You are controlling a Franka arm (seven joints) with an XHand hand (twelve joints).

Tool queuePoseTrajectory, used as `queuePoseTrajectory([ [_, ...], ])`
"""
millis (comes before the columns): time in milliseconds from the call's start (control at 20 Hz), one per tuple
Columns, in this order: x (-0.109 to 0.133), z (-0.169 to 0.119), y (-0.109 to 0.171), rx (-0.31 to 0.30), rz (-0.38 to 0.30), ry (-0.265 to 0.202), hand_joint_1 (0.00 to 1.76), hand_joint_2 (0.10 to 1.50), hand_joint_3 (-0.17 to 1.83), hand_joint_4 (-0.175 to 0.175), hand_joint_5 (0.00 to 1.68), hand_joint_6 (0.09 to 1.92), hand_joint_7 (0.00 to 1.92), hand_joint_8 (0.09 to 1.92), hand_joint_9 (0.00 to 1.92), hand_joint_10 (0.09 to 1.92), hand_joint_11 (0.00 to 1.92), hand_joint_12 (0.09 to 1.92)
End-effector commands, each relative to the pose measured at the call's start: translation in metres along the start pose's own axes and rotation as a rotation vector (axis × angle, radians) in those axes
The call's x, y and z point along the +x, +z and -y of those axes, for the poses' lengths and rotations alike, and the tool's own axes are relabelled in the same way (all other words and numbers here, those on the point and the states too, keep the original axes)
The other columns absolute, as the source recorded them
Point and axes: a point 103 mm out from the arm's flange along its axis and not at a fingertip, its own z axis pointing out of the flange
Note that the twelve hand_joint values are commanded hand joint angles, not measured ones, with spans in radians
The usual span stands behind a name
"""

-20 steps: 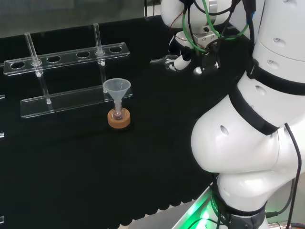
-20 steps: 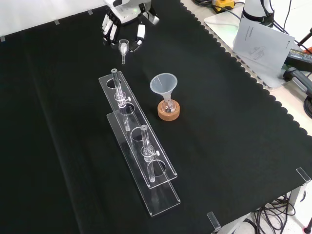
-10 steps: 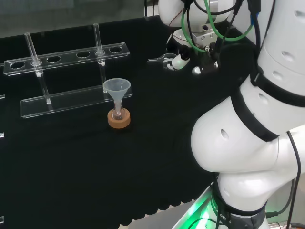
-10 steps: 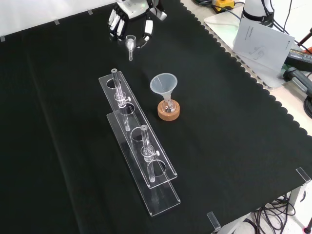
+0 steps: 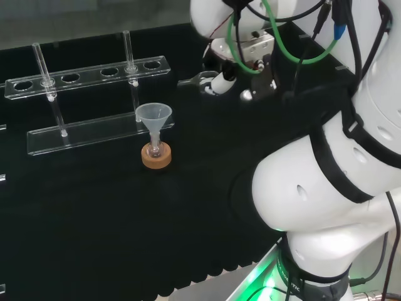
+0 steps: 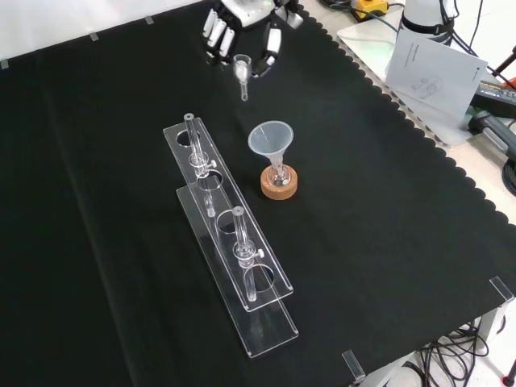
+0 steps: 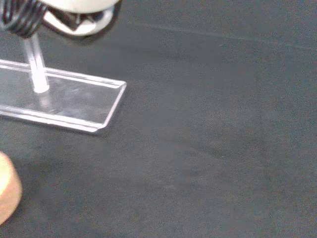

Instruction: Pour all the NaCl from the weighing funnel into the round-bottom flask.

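A small round-bottom flask [image 6: 279, 176] stands on a cork ring [image 6: 279, 186] near the cloth's middle, with a clear plastic funnel [image 6: 270, 139] in its neck. The head view shows the same flask [image 5: 156, 150] and funnel [image 5: 153, 115]. The hand [image 6: 246, 28] hangs above the cloth beyond the flask, shut on a small clear weighing funnel [image 6: 242, 72] whose stem points sideways. In the head view the hand [image 5: 218, 81] is right of the flask and higher, with the weighing funnel [image 5: 191, 80] sticking out to its left. What the weighing funnel contains is too small to tell.
A clear acrylic tube rack [image 6: 226, 234] lies left of the flask in the front view, with two glass tubes [image 6: 197, 153] in it. The wrist view has the rack's base end [image 7: 74, 101] and the cork ring's edge [image 7: 7, 196]. Papers [image 6: 435, 68] lie beyond the cloth's right edge.
The hand has carried the weighing funnel toward the flask: leftward in the head view, rightward in the front view. Flask, funnel and rack have stayed put.
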Motion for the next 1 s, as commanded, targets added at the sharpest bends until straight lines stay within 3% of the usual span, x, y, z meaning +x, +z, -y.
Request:
queuePoseTrajectory([
  [50,0.028,0.009,0.0,0.049,0.037,-0.034,1.12,0.69,0.58,0.175,1.29,0.62,0.75,0.62,1.1,0.24,0.91,0.96],
  [1000,0.045,-0.017,-0.001,0.143,0.161,-0.064,1.12,0.69,0.58,0.175,1.29,0.61,0.75,0.62,1.11,0.23,0.92,0.96],
])
